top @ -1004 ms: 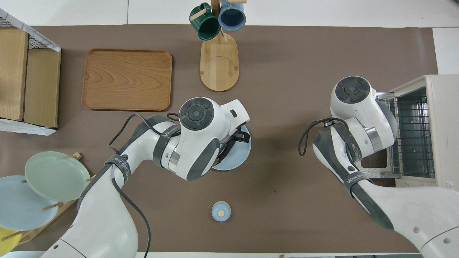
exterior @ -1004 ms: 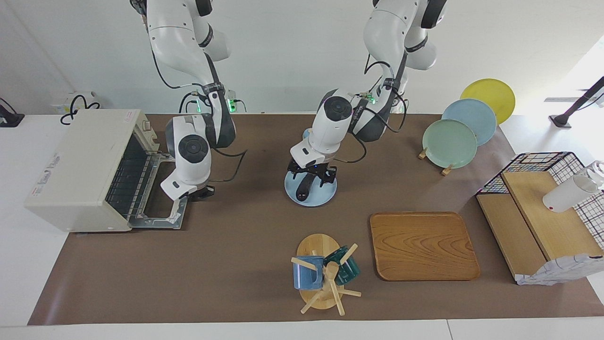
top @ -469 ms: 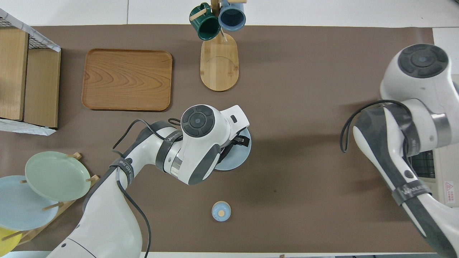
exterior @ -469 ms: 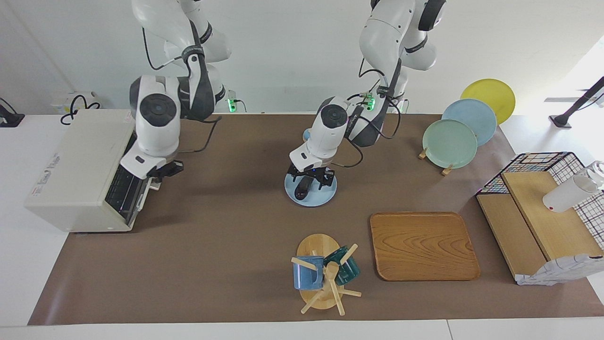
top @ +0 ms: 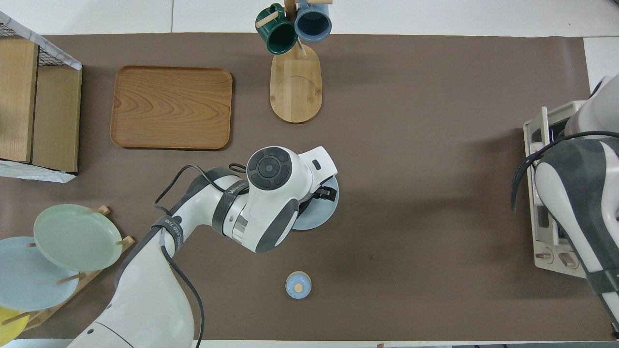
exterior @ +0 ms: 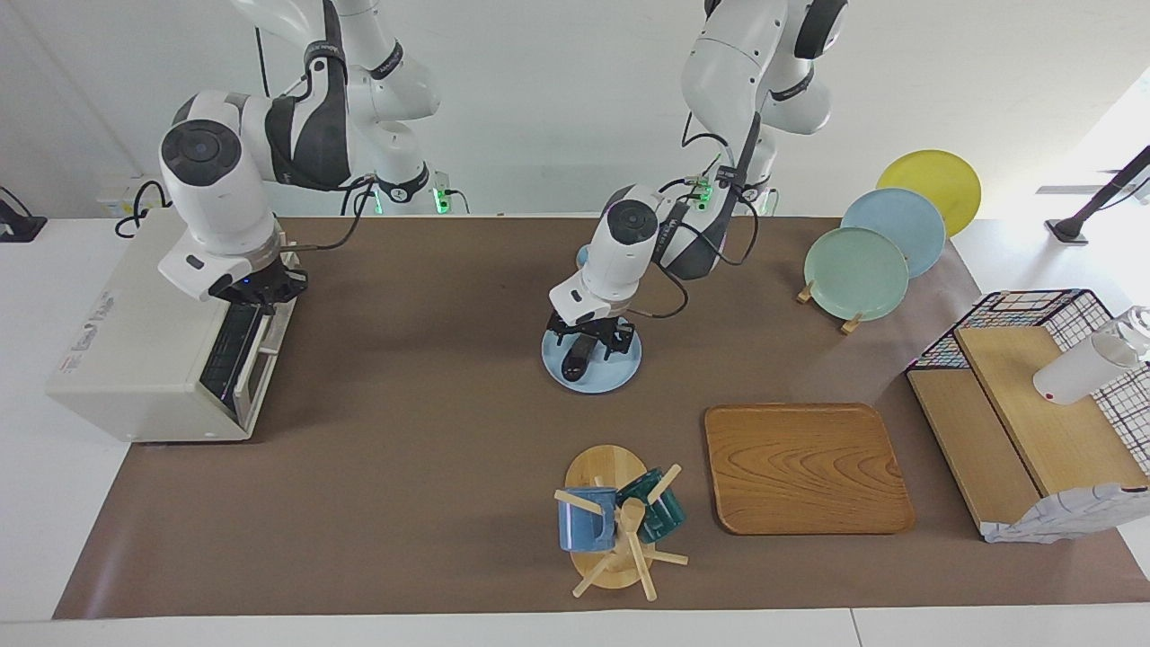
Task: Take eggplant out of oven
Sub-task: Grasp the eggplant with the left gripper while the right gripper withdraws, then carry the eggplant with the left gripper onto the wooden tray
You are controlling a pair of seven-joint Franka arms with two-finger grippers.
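Note:
The dark purple eggplant (exterior: 573,364) lies on a pale blue plate (exterior: 622,370) in the middle of the table, outside the oven. My left gripper (exterior: 588,343) is low over the plate, open, one finger on each side of the eggplant's end nearer the robots. In the overhead view my left wrist hides the eggplant and only the plate's rim (top: 323,213) shows. The cream oven (exterior: 135,332) stands at the right arm's end of the table with its dark glass door (exterior: 235,355) raised but still partly open. My right gripper (exterior: 260,289) is shut at the door's top edge.
A bamboo mug rack (exterior: 615,521) with two mugs and a wooden tray (exterior: 804,467) lie farther from the robots than the plate. Plates on a stand (exterior: 855,272) and a wire basket with wooden boards (exterior: 1033,395) fill the left arm's end. A small blue lid (top: 298,285) lies near the robots.
My right gripper has swung the oven door up from lying flat open to partly open. My left gripper has stayed over the plate and the eggplant, sinking slightly.

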